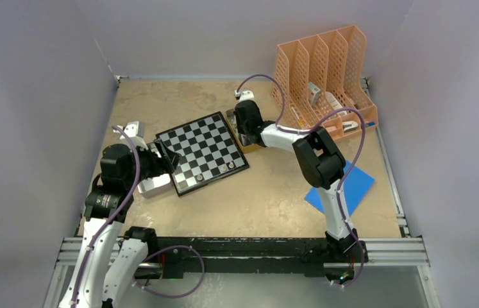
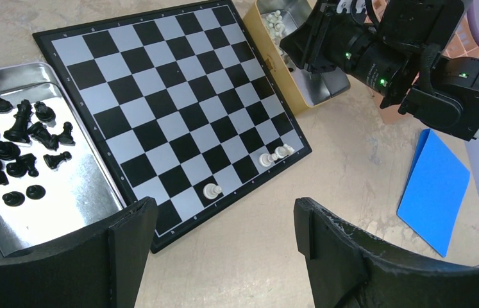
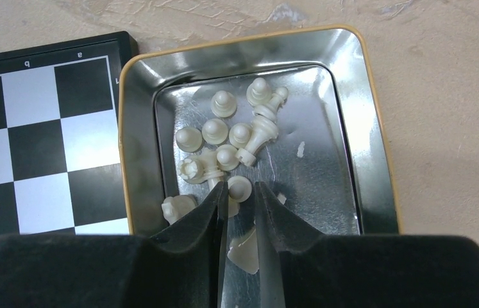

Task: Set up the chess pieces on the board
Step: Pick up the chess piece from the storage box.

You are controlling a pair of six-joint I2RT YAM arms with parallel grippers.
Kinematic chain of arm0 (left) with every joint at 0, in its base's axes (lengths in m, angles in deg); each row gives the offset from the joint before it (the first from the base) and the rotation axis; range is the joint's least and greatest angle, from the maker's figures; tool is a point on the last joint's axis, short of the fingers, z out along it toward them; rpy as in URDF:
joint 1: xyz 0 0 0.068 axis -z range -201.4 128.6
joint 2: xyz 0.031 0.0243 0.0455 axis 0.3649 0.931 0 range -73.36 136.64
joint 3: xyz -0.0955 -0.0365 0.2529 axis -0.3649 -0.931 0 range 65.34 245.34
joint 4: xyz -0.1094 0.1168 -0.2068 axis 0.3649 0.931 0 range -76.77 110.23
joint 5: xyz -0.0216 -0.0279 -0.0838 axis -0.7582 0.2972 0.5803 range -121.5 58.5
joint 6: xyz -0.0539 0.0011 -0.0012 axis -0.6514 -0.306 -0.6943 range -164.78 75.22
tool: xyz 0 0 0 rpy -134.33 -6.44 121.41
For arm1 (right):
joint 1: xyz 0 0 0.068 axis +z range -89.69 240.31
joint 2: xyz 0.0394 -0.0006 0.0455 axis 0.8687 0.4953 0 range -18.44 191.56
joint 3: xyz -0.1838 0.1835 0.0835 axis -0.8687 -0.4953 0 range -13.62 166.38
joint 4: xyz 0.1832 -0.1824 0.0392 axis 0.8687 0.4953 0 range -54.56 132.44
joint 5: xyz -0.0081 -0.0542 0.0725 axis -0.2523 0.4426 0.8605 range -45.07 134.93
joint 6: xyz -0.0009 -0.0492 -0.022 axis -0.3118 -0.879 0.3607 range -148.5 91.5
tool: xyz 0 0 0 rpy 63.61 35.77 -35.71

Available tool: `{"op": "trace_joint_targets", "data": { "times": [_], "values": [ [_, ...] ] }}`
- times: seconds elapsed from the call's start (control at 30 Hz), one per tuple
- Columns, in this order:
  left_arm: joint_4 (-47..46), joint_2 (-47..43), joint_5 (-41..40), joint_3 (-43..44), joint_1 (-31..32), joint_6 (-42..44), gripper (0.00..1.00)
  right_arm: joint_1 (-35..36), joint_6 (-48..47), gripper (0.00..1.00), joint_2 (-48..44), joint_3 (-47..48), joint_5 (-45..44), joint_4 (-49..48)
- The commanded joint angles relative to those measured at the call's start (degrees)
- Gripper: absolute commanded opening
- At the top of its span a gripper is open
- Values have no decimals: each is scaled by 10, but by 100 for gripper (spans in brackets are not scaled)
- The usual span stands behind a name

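The board [image 1: 203,153] lies at the table's middle, with two pale pieces [image 2: 274,156] near its right corner and one more [image 2: 211,190] on the near row. My left gripper [image 2: 224,224] is open and empty, hovering over the board's [image 2: 172,109] left edge. Several black pieces [image 2: 18,138] lie in a silver tray [image 2: 63,186] left of the board. My right gripper [image 3: 239,192] is down in a gold-rimmed tray [image 3: 365,128] of pale pieces [image 3: 224,138], its jaws nearly closed on a pale pawn [image 3: 239,187].
An orange file rack [image 1: 326,70] stands at the back right. A blue sheet [image 1: 345,186] lies on the table at the right, behind the right arm. The gold-rimmed tray [image 1: 240,138] touches the board's right edge.
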Motion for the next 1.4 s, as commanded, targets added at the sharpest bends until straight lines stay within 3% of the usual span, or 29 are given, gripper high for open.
{"op": "trace_joint_targets", "data": {
  "times": [0.0,0.93,1.1,1.37],
  "values": [
    [-21,-3,-3,-6,-4,11,78,-3,-2,25,-3,20,6,-2],
    [-23,7,2,-5,-4,12,78,-6,-20,22,24,58,7,-3],
    [-23,4,2,-6,-4,12,78,-6,-23,18,17,56,6,3],
    [-21,0,0,-6,-4,12,78,-6,-14,23,11,47,18,6]
  ]
}}
